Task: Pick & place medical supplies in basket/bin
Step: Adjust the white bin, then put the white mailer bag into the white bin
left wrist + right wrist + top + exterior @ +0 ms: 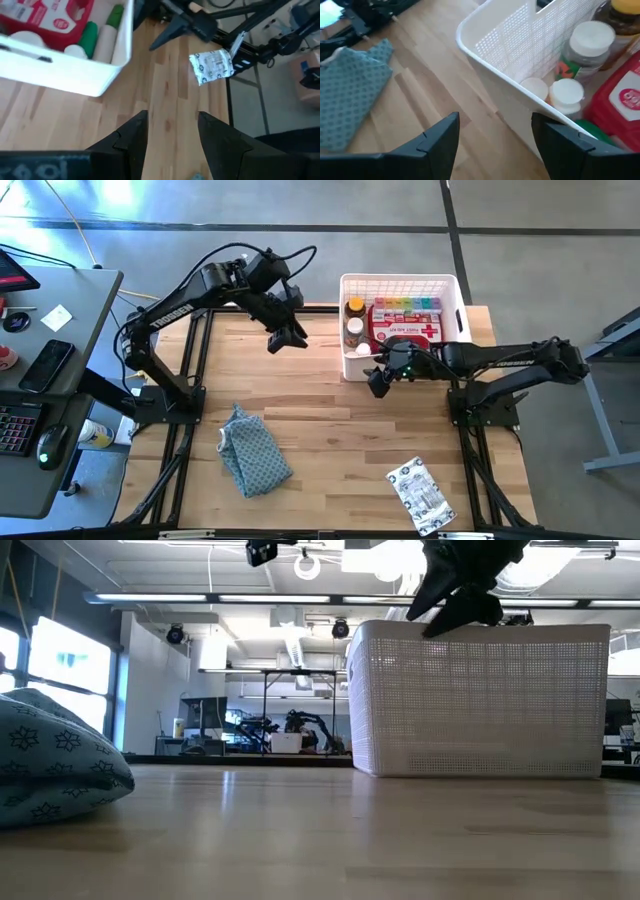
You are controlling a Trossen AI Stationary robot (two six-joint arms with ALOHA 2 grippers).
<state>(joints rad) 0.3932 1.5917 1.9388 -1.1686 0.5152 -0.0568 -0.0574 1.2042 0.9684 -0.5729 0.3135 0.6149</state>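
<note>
The white basket (pixel 400 278) stands at the table's far right. Inside it lie a red first-aid case (pixel 405 328), a rainbow pill organizer (pixel 405 305), one amber bottle (pixel 354 320), white-capped bottles (pixel 592 42) and green tubes (pixel 90 37). A silver-white packet (pixel 420 495) lies flat on the table near the front right. My right gripper (pixel 378 385) hangs open over the basket's near left corner (pixel 520 85), with nothing between its fingers. High over the table's far middle, left of the basket, my left gripper (pixel 287 338) is open and holds nothing.
A crumpled blue-grey patterned cloth (pixel 255 450) lies on the table at the front left. Bare wood stretches between the cloth, the packet and the basket. A desk with a keyboard and a phone (pixel 45 365) stands beyond the table's left edge.
</note>
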